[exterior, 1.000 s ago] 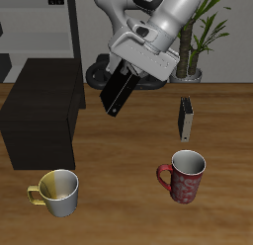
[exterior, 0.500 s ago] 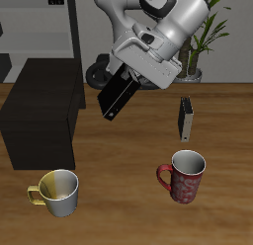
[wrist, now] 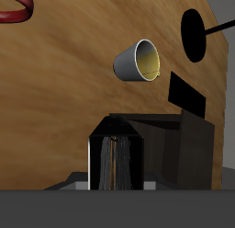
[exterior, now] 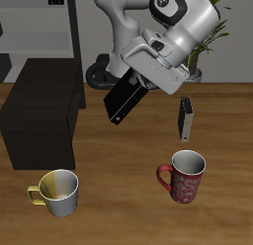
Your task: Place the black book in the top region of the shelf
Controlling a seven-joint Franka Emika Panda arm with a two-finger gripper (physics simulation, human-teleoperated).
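1. The shelf [exterior: 42, 113]: a big boxy unit of very dark wood, sitting on the table [exterior: 119, 200] well below and to one side of the jaws. Its flat upper face is reading as the target region, and it is lying clear of the book at present.

2. The gripper [exterior: 135, 83]: hanging in the air above the table, jaws closed on the upper end of the book. A fingertip is showing against the book's broad face in the exterior view, and the closure is a judgement from the book hanging there unsupported.

3. The black book [exterior: 123, 99]: slim, all black, dangling tilted from the jaws, its free end pointing down and toward the shelf. In the wrist view the black book [wrist: 115, 163] is showing end-on directly under the jaws. Handling, as a judgement: stiff, light and flat, but smooth-covered, so likely to pivot or slide in a pinch near 1 end. The hold across the broad faces looks right; a hold nearer the middle would be swinging less.

4. 1 shorter dark book [exterior: 185, 120]: standing upright on the table, below and apart from the jaws, on the side away from the shelf.

5. 2 mugs: a red mug [exterior: 182, 177] and a yellow mug [exterior: 57, 193], both upright near the table's front edge, well below the jaws.
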